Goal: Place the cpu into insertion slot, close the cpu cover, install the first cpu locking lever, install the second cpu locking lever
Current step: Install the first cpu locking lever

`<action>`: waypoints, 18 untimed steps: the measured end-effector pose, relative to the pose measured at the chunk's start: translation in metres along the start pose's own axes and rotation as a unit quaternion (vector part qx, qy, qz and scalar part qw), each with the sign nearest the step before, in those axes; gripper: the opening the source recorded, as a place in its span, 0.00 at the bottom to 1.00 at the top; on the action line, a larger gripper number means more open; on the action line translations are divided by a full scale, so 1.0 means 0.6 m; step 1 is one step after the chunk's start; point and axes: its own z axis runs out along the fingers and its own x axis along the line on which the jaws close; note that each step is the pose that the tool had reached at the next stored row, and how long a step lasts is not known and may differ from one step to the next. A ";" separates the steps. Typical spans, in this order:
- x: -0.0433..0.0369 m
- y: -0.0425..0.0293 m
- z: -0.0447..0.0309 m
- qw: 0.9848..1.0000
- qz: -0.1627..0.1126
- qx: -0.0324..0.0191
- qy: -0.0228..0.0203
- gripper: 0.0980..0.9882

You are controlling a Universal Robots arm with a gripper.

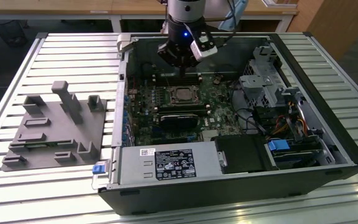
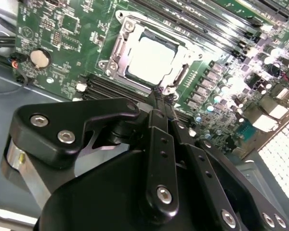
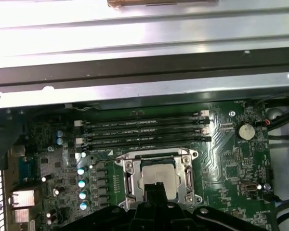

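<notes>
The cpu (image 2: 151, 57) lies flat in the insertion slot (image 3: 156, 175) on the green board, its silvery top showing through the window of the cpu cover (image 2: 116, 50). The cover lies down over the chip in both wrist views. In the exterior view the cpu (image 1: 180, 94) sits mid-board inside the open computer case. My gripper (image 2: 159, 95) is shut, its black fingertips together with nothing visible between them. It hovers at one edge of the socket frame, with the gripper (image 1: 185, 73) just behind the socket in the exterior view. I cannot tell how the locking levers stand.
Long black memory slots (image 3: 144, 130) run beside the socket. A black heatsink block (image 1: 179, 122) sits in front of it, then the power supply (image 1: 166, 163). Drive cage and cables (image 1: 272, 93) fill the exterior view's right. A grey fixture (image 1: 54, 126) stands on the slatted table.
</notes>
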 end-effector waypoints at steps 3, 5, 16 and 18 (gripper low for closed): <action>0.004 0.000 0.000 1.000 0.000 0.000 0.000 0.01; 0.007 -0.001 0.000 1.000 -0.001 0.000 0.000 0.01; 0.025 -0.003 -0.001 1.000 -0.002 0.000 -0.001 0.01; 0.027 -0.003 -0.001 1.000 -0.002 0.000 -0.001 0.01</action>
